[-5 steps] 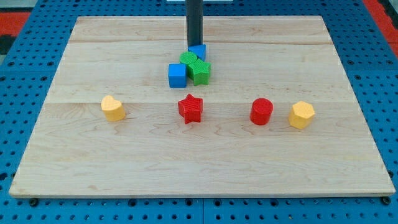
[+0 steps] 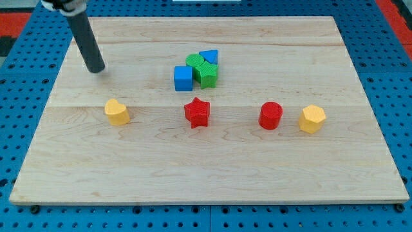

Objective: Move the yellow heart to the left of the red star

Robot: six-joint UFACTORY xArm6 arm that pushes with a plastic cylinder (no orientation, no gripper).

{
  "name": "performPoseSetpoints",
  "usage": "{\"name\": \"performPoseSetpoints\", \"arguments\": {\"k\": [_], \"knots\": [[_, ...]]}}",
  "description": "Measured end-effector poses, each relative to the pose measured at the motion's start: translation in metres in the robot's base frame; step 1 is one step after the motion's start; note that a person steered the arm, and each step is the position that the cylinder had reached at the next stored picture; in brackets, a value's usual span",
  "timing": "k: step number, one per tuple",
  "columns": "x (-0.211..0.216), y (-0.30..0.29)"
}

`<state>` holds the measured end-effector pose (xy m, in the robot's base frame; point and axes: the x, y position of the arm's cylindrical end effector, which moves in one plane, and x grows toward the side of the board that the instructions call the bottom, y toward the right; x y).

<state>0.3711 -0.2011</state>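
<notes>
- Yellow heart (image 2: 116, 111) sits on the wooden board (image 2: 206, 174) toward the view's left, level with the red star (image 2: 197, 113) and at its 9 o'clock, with a stretch of bare wood between them.
- Judged by side alone, the heart already lies left of the star; judged by closeness, it stands well apart, so I take the remaining work to be a slide toward 3 o'clock until it rests just beside the star.
- My tip (image 2: 96, 69) touches no block; it stands on the board at about 11 o'clock from the heart, near it but clear of it.
- No claw exists on this rig: the arm ends in a plain dark rod (image 2: 87, 42), which holds nothing and can only push.
- To push the heart toward the star, the tip would need to come round to the heart's 9 o'clock side, which it has not reached.
- Other blocks lie off the likely path: a blue cube (image 2: 183, 78), two green blocks (image 2: 203, 69) and a blue triangular block (image 2: 210, 57) cluster at the star's 12 o'clock; a red cylinder (image 2: 271, 115) and a yellow hexagon (image 2: 312, 118) lie at its 3 o'clock.
</notes>
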Motion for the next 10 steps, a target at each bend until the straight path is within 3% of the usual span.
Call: {"name": "performPoseSetpoints", "arguments": {"k": [3, 5, 6, 7, 10], "knots": [[0.109, 0.031], [0.128, 0.077], [0.171, 0.060], [0.179, 0.081], [0.140, 0.172]]}}
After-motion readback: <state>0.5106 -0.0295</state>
